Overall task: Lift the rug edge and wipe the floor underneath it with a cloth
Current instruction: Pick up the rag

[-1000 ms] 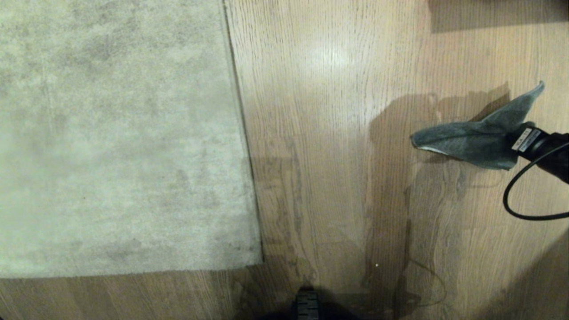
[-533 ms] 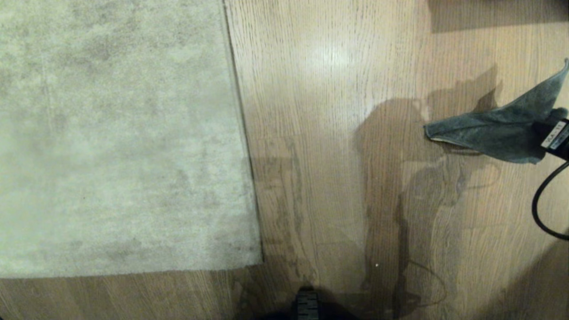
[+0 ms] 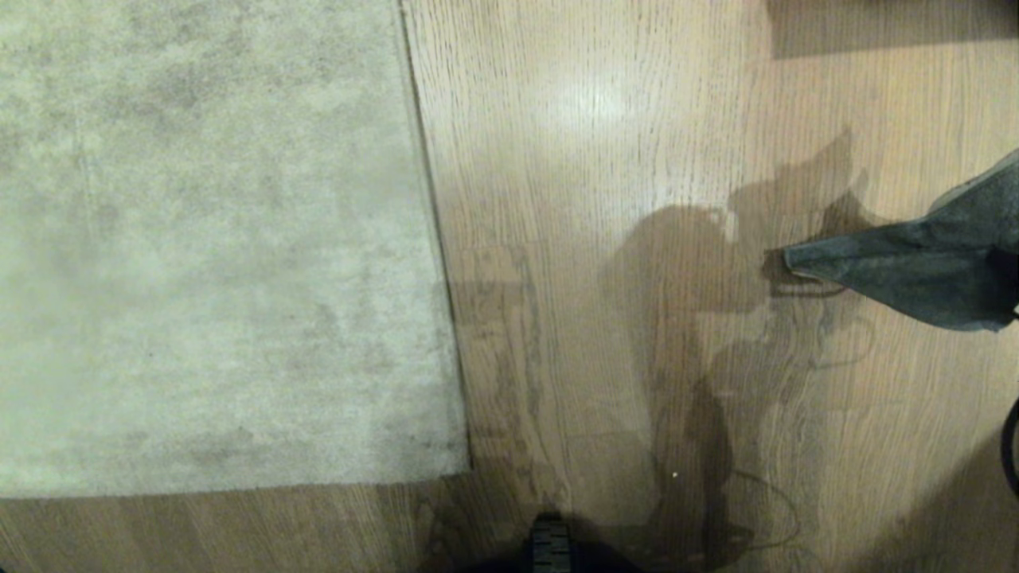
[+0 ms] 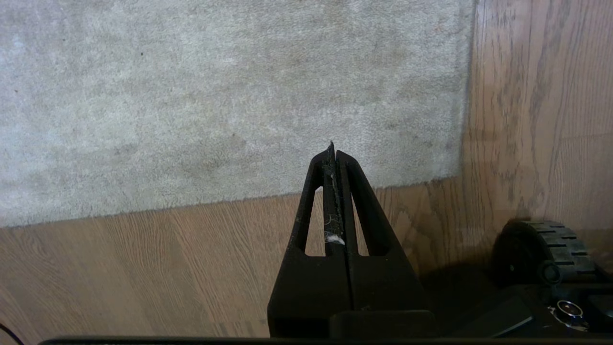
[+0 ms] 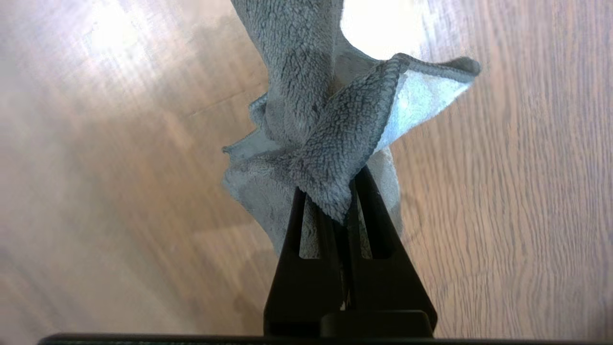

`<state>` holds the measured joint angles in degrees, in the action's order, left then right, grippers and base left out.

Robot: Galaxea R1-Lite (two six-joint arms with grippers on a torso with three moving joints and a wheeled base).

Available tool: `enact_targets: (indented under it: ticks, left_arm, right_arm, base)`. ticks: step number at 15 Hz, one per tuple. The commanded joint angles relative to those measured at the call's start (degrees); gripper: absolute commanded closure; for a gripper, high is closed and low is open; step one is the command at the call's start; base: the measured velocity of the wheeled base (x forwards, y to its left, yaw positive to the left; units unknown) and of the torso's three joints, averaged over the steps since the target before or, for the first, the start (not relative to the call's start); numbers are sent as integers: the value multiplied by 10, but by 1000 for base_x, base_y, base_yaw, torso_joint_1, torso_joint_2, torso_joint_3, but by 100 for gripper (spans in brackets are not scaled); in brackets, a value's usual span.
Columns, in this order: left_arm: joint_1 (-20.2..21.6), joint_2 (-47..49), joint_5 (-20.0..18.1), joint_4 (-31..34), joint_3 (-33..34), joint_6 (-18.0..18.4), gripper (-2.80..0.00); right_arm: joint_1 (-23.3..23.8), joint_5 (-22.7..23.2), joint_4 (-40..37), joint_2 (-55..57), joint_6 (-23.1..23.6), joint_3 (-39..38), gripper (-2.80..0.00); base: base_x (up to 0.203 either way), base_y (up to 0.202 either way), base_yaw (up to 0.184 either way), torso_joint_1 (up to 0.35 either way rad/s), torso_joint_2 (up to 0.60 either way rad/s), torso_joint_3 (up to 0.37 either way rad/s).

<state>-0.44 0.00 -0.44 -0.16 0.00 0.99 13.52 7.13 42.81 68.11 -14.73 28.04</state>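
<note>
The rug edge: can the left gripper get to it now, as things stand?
Probably yes. The left gripper is shut, holds nothing, and hangs above the rug edge with rug and bare floor below; it must open first. The cloth is off on the right, in the right gripper.

Head downward; wrists close above floor (image 3: 605, 119)

Fluffy looped-pile cloth (image 5: 316, 139); short matt pile on the rug (image 3: 215, 239); wood-grain floor (image 3: 605, 159) with a slight sheen.

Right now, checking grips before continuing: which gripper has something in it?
The right gripper, shut on the grey cloth; the left gripper is shut on nothing.
</note>
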Motion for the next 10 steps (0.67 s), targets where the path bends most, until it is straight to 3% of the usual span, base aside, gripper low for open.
enact_targets:
  ticks: [1,7,10]
  left_arm:
    - [0,0,0,0,0,0,0]
    - [0,0,0,0,0,0,0]
    - [0,0,0,0,0,0,0]
  right_arm:
    - [-20,0,-11,-60,4,-17,0]
    - [-30,-1,-95,-187,31,-39,0]
    - [-59,-3,-118,-235,47,-65,0]
  base:
    - [0,0,0,0,0,0]
    - [0,0,0,0,0,0]
    - [0,0,0,0,0,0]
